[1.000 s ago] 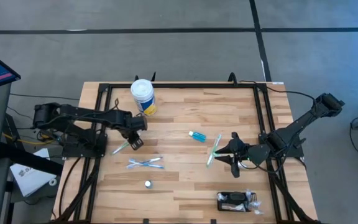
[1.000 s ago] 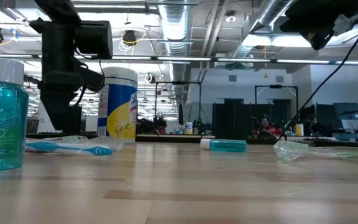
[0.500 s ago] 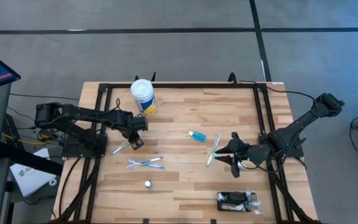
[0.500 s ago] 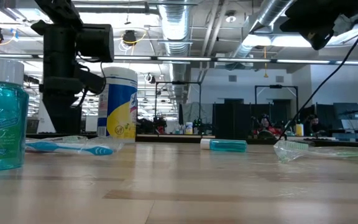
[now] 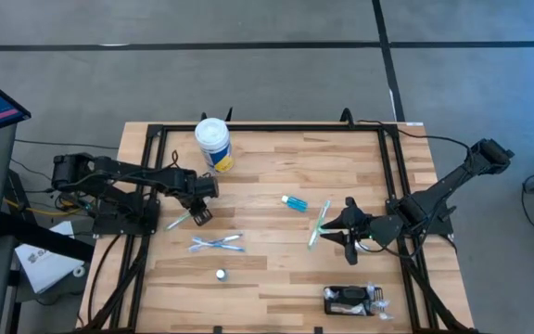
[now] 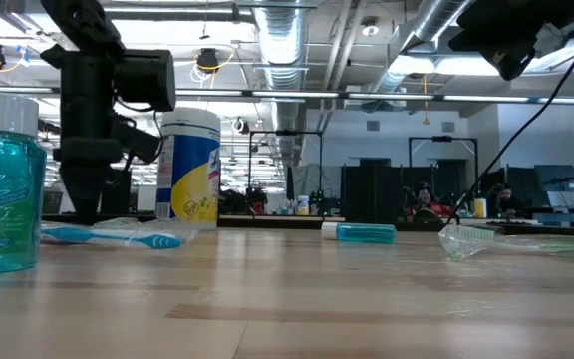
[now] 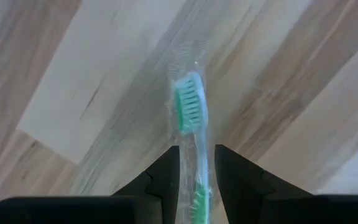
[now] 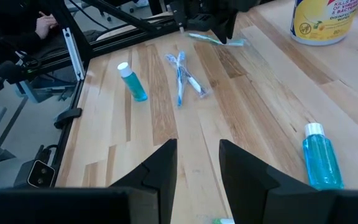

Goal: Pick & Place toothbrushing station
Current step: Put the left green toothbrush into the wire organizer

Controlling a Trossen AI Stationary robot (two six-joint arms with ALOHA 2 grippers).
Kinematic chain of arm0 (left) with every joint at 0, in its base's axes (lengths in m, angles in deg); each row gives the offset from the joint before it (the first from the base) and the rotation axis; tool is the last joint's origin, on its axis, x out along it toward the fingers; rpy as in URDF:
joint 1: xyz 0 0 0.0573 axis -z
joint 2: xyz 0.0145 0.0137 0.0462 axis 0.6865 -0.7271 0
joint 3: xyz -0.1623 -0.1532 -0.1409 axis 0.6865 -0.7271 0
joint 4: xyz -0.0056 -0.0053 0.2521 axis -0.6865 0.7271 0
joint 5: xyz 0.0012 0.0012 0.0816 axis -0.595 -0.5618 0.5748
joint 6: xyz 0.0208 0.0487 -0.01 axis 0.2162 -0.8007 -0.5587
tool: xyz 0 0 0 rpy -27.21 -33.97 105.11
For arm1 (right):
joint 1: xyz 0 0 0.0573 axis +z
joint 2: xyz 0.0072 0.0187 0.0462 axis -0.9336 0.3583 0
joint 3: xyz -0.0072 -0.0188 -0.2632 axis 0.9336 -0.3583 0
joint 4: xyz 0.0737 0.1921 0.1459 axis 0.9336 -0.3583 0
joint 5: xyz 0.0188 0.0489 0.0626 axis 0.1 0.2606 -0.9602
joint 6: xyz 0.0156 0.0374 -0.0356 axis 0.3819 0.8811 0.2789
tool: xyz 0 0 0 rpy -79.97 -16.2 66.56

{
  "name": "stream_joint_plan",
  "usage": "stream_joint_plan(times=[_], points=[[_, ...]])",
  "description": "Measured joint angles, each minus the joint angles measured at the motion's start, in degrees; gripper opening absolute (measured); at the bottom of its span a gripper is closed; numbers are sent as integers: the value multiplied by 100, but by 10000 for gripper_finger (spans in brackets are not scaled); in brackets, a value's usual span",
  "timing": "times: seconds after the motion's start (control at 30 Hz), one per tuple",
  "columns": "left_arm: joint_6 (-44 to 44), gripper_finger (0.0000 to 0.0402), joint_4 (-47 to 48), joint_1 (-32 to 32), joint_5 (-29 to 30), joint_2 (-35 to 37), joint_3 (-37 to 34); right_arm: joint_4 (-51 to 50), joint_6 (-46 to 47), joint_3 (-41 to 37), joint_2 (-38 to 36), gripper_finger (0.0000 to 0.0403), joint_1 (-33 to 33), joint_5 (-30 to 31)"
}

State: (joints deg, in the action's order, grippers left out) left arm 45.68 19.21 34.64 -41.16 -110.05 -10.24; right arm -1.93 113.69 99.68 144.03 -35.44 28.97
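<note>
Between left hand's fingers, wrapped toothbrush

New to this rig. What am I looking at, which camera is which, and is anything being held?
Two dark robot arms work at a wooden table. One camera looks straight down, one sits at table height, and one rides on each wrist.

The left gripper is down over a wrapped green toothbrush; its wrist view shows the handle between the two fingers, though I cannot tell whether it is gripped. The right gripper waits open and empty beside another wrapped toothbrush.

Also on the table: a wipes tub, a small blue bottle, a pair of blue toothbrushes, a mouthwash bottle and the black toothbrush holder near the front edge.
</note>
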Motion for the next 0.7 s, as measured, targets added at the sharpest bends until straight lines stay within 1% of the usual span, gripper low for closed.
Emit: stream_joint_plan(times=[0.23,0.3,0.47,0.57,0.7], points=[[-10,95,-394,37,46,0,-67,-2,0,0,-1,111,2,0],[-137,95,-459,62,49,0,-67,-1,0,0,0,111,2,0],[-196,95,-486,70,245,-30,-67,-1,0,0,-2,111,2,0],[-195,95,-518,70,280,-223,-65,-1,0,0,0,111,2,0],[-196,95,-517,76,277,-692,3,0,0,0,0,111,2,0]])
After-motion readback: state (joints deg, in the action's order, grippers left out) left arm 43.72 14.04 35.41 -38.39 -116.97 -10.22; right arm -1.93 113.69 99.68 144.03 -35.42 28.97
